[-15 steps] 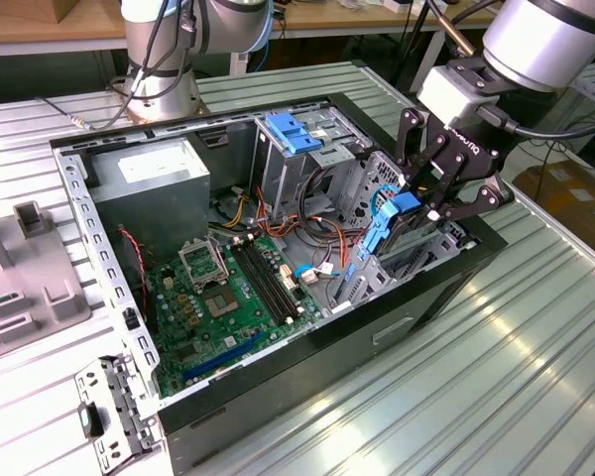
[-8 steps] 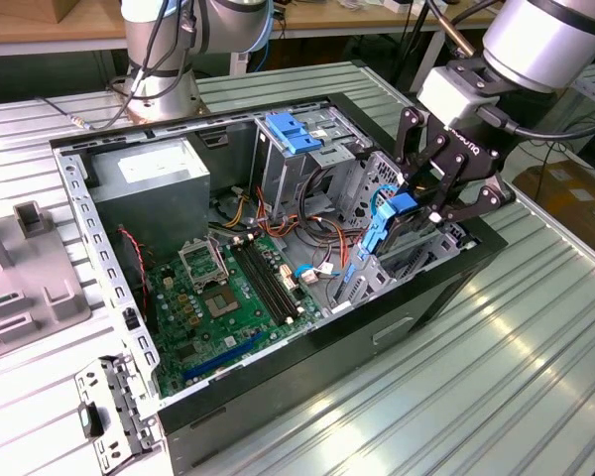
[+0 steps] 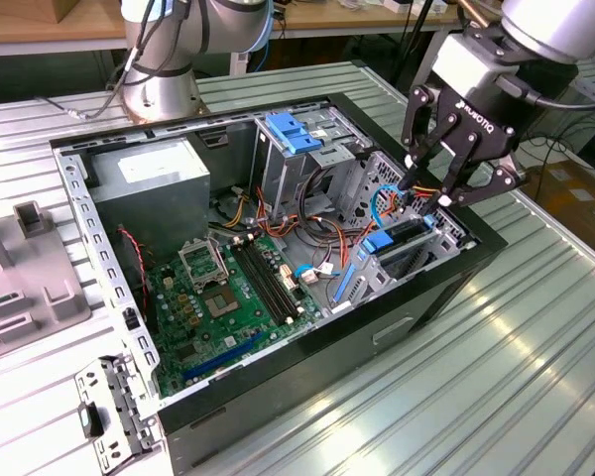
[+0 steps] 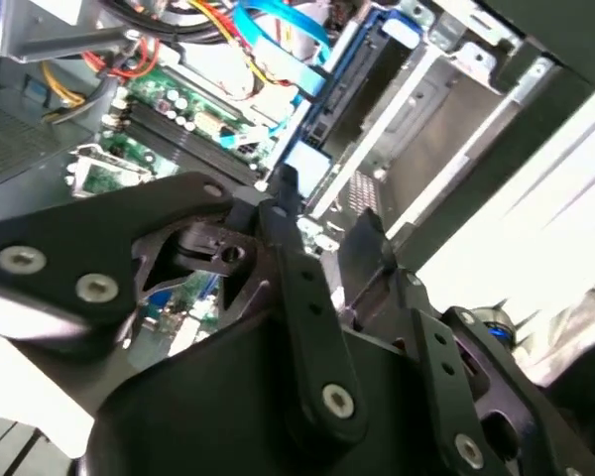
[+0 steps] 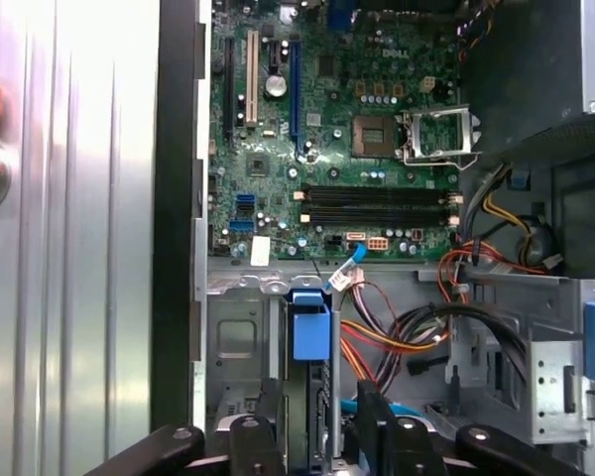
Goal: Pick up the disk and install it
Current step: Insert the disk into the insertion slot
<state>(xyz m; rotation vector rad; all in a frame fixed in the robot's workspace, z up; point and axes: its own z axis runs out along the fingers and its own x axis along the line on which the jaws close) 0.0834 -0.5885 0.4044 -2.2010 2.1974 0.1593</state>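
The gripper (image 3: 428,188) hangs over the open case (image 3: 481,253) at the exterior view's right, fingers (image 3: 412,171) spread a little and holding nothing, tips just above the drive bay. The disk (image 3: 402,240) stands on edge in that bay, its blue carrier (image 5: 310,325) beside the motherboard (image 3: 228,302) and orange cables (image 5: 397,342).

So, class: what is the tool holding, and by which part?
Nothing: the tool hangs open just above the disk, which stands in its bay.
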